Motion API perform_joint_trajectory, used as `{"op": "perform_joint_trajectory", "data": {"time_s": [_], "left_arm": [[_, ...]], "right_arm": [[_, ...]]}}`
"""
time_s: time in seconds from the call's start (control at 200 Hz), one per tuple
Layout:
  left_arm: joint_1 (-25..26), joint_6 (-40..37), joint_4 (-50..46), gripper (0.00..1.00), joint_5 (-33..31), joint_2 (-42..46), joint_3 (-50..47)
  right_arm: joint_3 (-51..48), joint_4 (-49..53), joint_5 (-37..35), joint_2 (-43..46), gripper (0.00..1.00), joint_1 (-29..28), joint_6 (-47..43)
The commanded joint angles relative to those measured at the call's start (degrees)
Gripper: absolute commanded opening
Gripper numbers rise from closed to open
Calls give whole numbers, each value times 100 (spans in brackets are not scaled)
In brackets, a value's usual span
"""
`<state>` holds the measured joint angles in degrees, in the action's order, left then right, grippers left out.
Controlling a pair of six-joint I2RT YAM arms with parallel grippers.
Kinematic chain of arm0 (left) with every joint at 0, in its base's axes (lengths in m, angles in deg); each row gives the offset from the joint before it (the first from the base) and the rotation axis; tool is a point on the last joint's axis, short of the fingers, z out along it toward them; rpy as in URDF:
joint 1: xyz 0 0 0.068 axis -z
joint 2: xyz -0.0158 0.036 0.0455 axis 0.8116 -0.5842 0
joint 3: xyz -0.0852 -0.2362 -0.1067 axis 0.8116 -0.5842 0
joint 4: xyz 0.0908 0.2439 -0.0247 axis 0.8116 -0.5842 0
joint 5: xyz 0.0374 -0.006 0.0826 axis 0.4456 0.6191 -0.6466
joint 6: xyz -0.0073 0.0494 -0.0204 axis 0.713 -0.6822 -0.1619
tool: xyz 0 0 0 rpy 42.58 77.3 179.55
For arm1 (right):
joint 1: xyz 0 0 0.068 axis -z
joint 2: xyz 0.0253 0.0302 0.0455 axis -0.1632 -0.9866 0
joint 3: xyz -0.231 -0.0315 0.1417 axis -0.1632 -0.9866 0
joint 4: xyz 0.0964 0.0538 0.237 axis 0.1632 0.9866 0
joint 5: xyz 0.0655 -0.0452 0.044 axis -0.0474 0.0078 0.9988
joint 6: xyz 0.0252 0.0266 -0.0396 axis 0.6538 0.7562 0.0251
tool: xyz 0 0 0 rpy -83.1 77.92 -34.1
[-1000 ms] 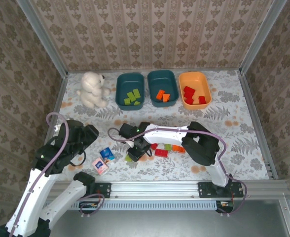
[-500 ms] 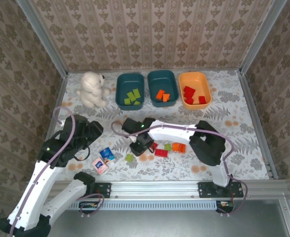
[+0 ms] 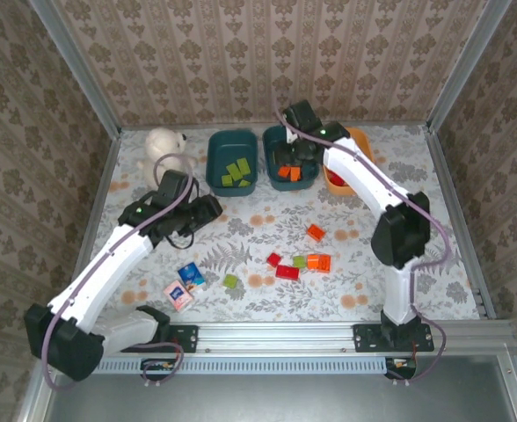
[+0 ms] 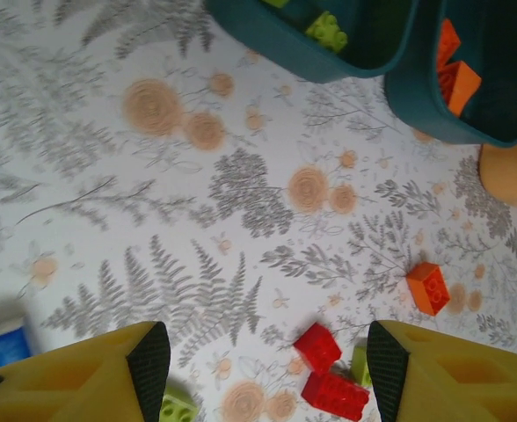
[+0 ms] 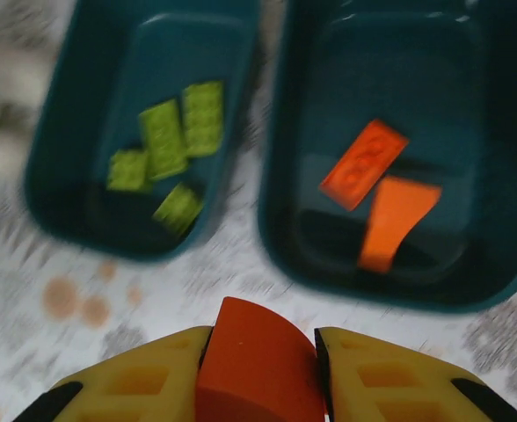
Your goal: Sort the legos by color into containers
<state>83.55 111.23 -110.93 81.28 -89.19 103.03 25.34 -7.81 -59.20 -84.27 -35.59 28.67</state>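
Orange-red brick sits pinched between the fingers of the right gripper, which hangs above the near rim of the middle teal tub. That tub, with two orange bricks in it, lies straight ahead of the jaws and slightly to the right. The left teal tub, holding green bricks, lies ahead to the left. The fingers hide the held brick's long axis. If it is orange, a short forward reach should do; if red, the orange tub further right is the target. Left gripper is spread wide and empty above bare cloth to the left of the loose bricks, the nearer arm to them.
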Motion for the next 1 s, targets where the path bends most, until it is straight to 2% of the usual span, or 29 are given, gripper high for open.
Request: {"op": "perform_joint_trajectory", "data": {"time_s": [0.0, 0.115, 0.305, 0.68, 0.89, 0.995], "left_arm": [[40, -329, 406, 64, 215, -225, 388], [58, -354, 457, 64, 237, -421, 511], [50, -357, 450, 64, 236, -409, 457], [36, -331, 460, 64, 245, -352, 417], [40, -338, 459, 64, 290, -332, 393], [50, -348, 432, 64, 280, -318, 407]], "right_arm": [[766, 684, -632, -922, 26, 196, 156], [1551, 1261, -1086, -1605, 26, 273, 97], [1598, 1481, -1548, -1933, 27, 320, 137], [1931, 1807, -1504, -2441, 29, 371, 174], [2139, 1858, -1343, -2594, 39, 370, 165], [2475, 2038, -1244, -2688, 52, 367, 172]]}}
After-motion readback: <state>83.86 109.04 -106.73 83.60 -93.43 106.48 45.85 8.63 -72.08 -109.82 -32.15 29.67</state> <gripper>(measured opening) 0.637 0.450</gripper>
